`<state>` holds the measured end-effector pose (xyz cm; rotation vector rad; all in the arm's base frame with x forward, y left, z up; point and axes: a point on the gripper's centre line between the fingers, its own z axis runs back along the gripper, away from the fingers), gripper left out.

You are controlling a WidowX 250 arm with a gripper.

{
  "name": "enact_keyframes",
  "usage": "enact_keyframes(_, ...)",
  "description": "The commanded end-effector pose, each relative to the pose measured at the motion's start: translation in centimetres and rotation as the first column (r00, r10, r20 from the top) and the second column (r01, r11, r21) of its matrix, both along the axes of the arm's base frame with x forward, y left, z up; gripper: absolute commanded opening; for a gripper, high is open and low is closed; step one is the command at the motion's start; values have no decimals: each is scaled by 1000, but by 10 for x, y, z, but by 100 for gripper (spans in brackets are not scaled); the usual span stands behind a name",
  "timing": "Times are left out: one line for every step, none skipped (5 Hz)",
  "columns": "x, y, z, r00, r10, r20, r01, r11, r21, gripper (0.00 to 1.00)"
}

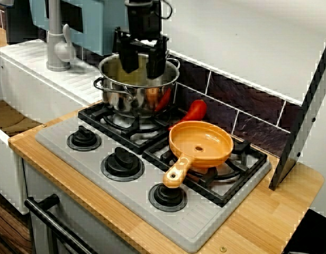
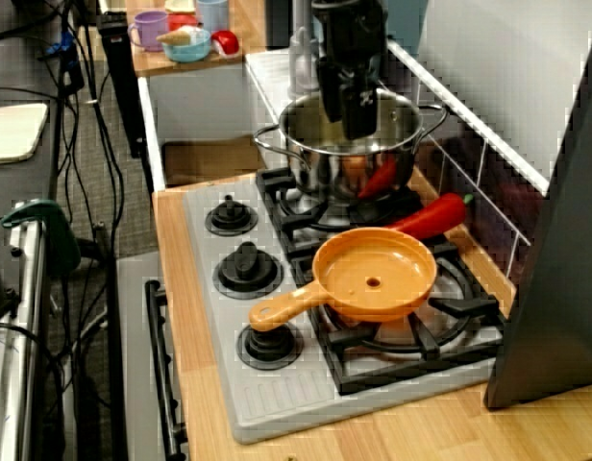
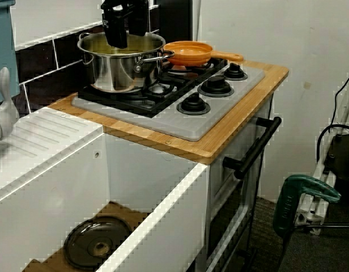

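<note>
We see the jaws spread apart, holding nothing, at the mouth of the steel pot (image 1: 132, 96) on the stove's (image 1: 60, 142) back burner. The pot looks rigid, heavy and slick, so we judge its rim or side handles the best hold.

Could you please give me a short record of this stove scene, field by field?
Gripper: black two-fingered gripper, open, holding nothing, fingertips at about rim level over the pot's mouth
Pot: shiny steel two-handled pot on the burner nearer the white sink
Pan: orange plastic frying pan, empty, on the other burner
Pepper: red pepper behind the pan, beside the pot, by the dark tiled wall
Stove: grey hob in a wooden counter
Sink: dark round lid lying inside
</note>
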<state>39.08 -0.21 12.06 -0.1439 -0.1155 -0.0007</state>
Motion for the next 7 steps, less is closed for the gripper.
enact_keyframes(8,1,17,998,-32,59,35,998,-49,100)
enact_keyframes(11,1,13,998,-24,57,27,999,-45,100)
enact_keyframes(12,-1,8,998,-24,57,26,999,-40,100)
enact_keyframes(14,-2,2,998,-17,56,18,999,-31,100)
enact_keyframes(16,-2,-1,999,-7,50,10,999,-40,100)
enact_keyframes(18,0,-1,999,-5,49,8,998,-60,100)
enact_keyframes(16,4,-2,999,-11,42,16,995,-102,100)
